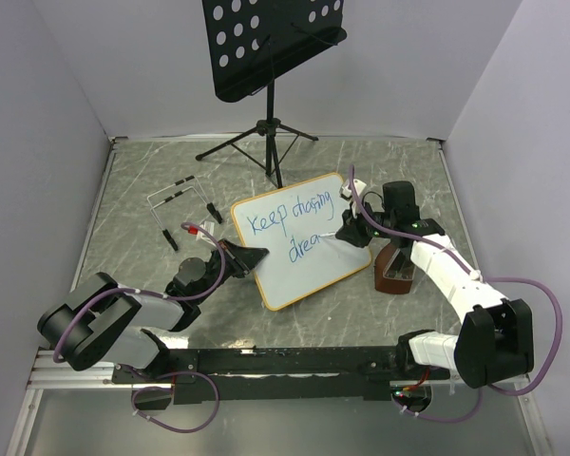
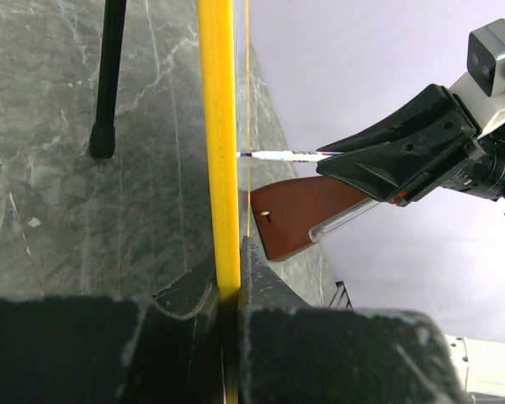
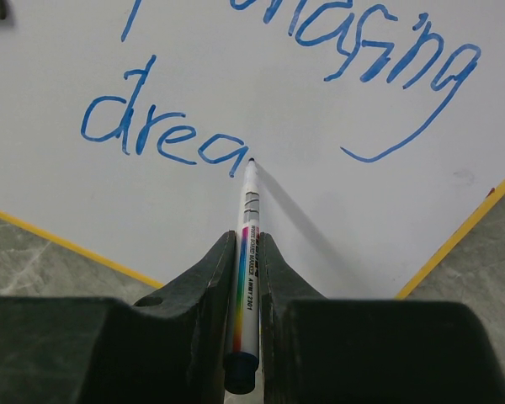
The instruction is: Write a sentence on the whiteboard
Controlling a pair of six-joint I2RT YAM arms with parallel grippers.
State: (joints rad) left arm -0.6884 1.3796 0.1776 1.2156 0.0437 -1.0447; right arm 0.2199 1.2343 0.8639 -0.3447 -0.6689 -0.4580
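Two grips: left hand (image 1: 251,255) clamps whiteboard (image 1: 309,280), right hand (image 1: 350,233) marker (image 3: 249,202); eraser (image 1: 394,268), maybe, beside.

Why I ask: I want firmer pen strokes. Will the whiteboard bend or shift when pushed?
Probably stiff: edge-on in the left wrist view, the whiteboard looks thin but straight. It may pivot, since only the left claw pinches one edge. The marker tip likely glides on its smooth face.

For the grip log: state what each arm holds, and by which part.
Left jaws clamp the whiteboard by its frame edge. Right jaws clamp the marker by its rear barrel, tip on the board.
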